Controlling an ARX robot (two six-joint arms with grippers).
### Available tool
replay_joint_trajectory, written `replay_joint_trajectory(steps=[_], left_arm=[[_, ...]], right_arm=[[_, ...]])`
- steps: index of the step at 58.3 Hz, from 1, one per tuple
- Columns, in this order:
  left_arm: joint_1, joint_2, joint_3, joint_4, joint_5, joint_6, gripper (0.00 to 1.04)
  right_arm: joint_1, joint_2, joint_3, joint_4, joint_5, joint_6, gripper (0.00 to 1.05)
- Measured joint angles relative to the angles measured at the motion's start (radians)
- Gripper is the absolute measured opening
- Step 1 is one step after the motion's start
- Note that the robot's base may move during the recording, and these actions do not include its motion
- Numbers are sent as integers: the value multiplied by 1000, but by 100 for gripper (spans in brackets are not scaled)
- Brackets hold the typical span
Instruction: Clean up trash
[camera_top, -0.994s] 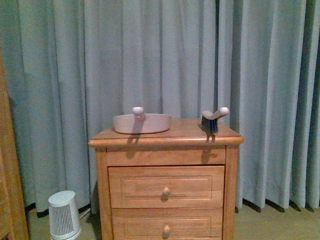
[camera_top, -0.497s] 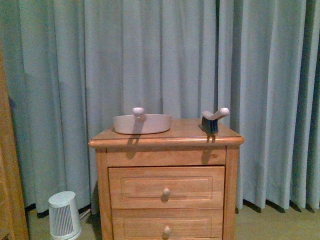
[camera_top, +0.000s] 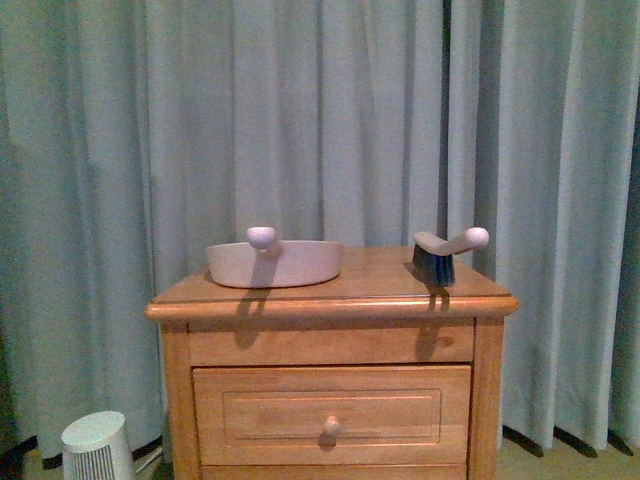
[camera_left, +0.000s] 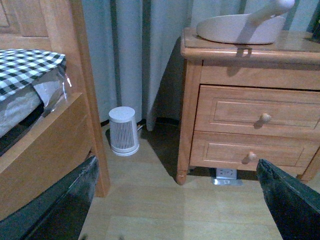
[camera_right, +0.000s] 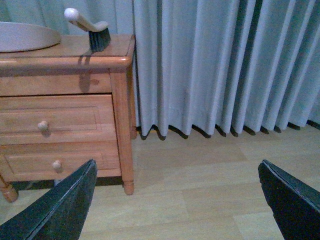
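- Pleated fabric curtain: pale blue-grey, with darker vertical stripes of shadow in the folds.
- Wooden bedside cabinet's surface: warm honey-orange with visible grain; the drawer fronts and knobs are the same colour.
- Oval plastic dustpan: plain pinkish beige.
- Small hand brush: beige handle, dark navy-black bristles.
- Small tapered floor appliance: white, with grey vertical slats.
- Soft bedding: black-and-white check.
- Plank floor: light tan.
- Left fingers and right fingers: black.
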Motion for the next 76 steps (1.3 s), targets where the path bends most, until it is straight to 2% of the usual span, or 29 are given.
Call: replay_joint_trajectory(steps=[71, 76], left_arm=[[0, 0, 0, 0, 1, 0, 97], [43, 84, 46, -103, 145, -87, 97]], right_arm=[[0, 0, 0, 0, 0, 0, 97], [0, 0, 0, 0, 0, 0, 97]])
